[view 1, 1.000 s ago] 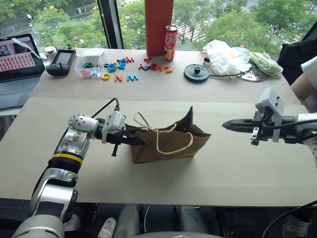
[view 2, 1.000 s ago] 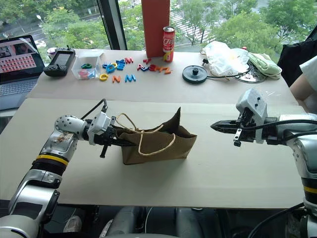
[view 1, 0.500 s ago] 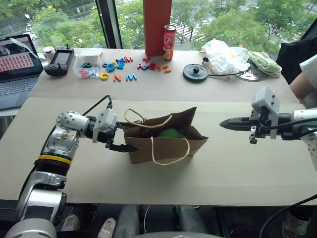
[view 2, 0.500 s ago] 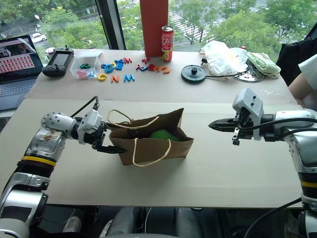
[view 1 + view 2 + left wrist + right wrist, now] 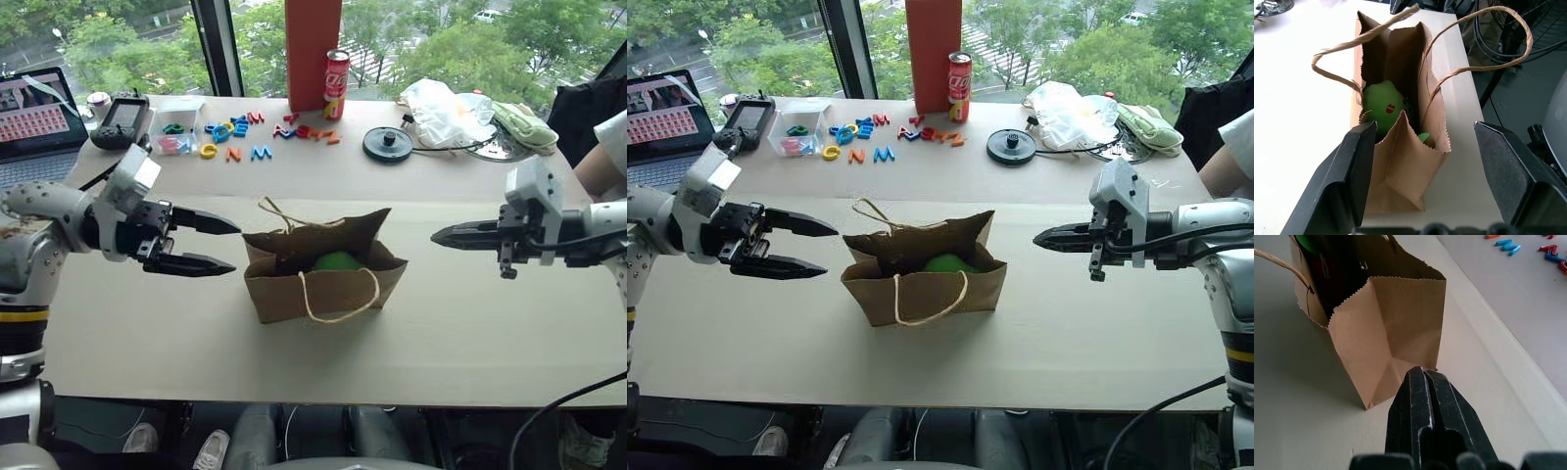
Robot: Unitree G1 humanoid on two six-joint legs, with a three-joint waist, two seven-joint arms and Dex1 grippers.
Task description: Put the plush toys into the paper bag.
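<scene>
The brown paper bag [image 5: 323, 269] stands upright with its mouth open, a bit below the middle of the frame on the pale worktop [image 5: 470, 333]. The lime-green plush toy [image 5: 336, 261] sits down inside it, and from the left wrist camera you can see a little red mark on it. There's also something dark red deeper in the bag in the right wrist shot, but I can't make out what it is. One twine handle droops over the front face of the bag, the other flops back over the rear edge.

The left tool [image 5: 223, 247] hangs at mid-left of the frame, fingers spread wide apart, tips aimed at the bag's left end and not touching it, nothing between them. The right tool [image 5: 438, 235] is at mid-right, fingers pressed together with nothing in them, pointing at the bag's right end with a clear gap.

Along the top of the frame: a red soda can [image 5: 336, 84] beside a tall orange-red block [image 5: 313, 49], scattered colourful letters [image 5: 257, 130], a white plastic bag [image 5: 446, 113] and a laptop [image 5: 34, 113] at the upper left.
</scene>
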